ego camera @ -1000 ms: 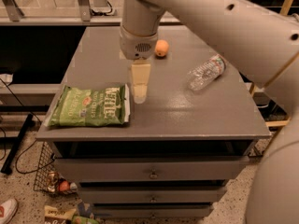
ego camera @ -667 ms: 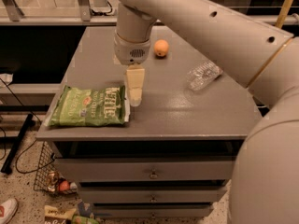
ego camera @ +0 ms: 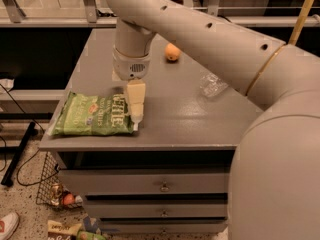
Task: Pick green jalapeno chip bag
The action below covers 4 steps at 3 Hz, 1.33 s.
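The green jalapeno chip bag [ego camera: 92,115] lies flat at the front left corner of the grey cabinet top [ego camera: 185,109], white lettering facing up. My gripper [ego camera: 135,119] hangs from the large cream arm, pointing down, with its fingertips at the right end of the bag, touching or just above it. Only one cream finger [ego camera: 136,101] shows from this side.
A small orange fruit [ego camera: 172,52] sits at the back of the top. A clear plastic water bottle [ego camera: 212,84] lies to the right, partly hidden by my arm. Drawers are below the front edge. A wire basket [ego camera: 52,189] and litter are on the floor at the left.
My arm and gripper have moved left and toward the front edge, from the middle of the top to the right end of the chip bag. The view has not shifted.
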Each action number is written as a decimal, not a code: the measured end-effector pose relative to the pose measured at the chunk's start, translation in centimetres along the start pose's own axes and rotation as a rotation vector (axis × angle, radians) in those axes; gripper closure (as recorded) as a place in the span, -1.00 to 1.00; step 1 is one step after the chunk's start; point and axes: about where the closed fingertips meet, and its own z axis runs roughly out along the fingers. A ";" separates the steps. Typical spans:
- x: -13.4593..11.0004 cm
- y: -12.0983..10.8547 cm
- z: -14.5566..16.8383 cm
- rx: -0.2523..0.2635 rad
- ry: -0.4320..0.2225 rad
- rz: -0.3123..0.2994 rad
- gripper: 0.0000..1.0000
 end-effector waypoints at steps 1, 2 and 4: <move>0.2 0.7 1.3 -0.033 -0.011 0.007 -0.48; 0.2 1.0 1.1 -0.031 -0.010 0.005 -0.04; 0.0 1.0 0.2 -0.031 -0.010 0.005 0.89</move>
